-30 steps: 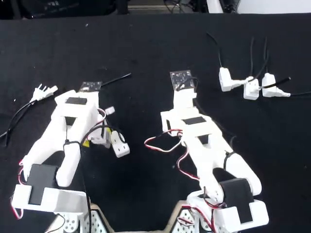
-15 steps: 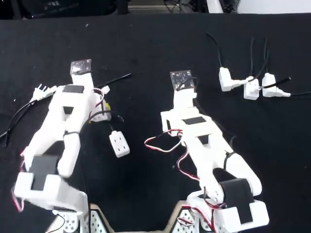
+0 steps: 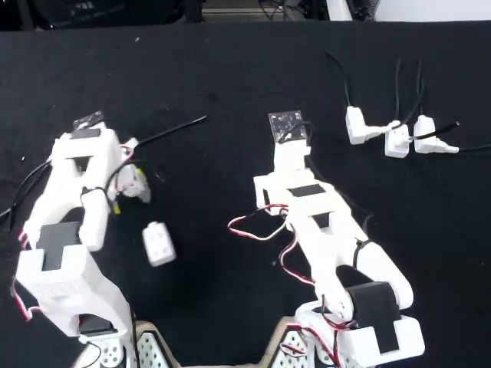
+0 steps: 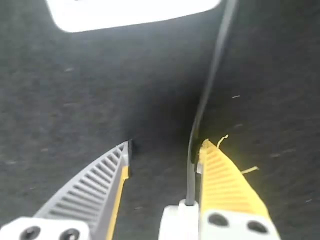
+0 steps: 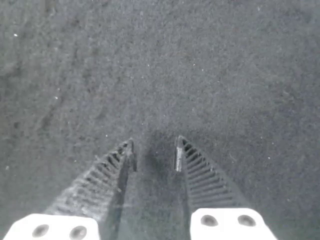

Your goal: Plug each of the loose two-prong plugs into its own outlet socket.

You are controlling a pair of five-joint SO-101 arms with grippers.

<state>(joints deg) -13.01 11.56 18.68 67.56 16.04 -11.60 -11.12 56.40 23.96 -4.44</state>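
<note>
Your lone outlet socket (image 3: 158,243) lies on the black table cover (image 3: 230,69), just beside the left arm (image 3: 77,192) and between the two arms. A black cable (image 3: 173,129) runs out from under that arm's wrist toward the middle of the table.

In the left wrist view, the left gripper (image 4: 162,147) has its fingers spread. The same kind of black cable (image 4: 207,90) runs up between them, touching the yellow finger (image 4: 225,185). It comes out of a small white piece (image 4: 178,223) at the root of the jaws. Nothing is squeezed between the tips. A white body (image 4: 130,12) sits past the tips, cropped too much to name.

Your right gripper (image 5: 153,142) hovers over bare cloth, its fingers a little apart and holding nothing. The right arm (image 3: 314,215) lies in the middle of the table.

Well apart, at the far right, three more sockets (image 3: 356,124) (image 3: 397,141) (image 3: 424,135) sit in a row, each with black leads. They are too small to tell how fully the plugs are seated.
</note>
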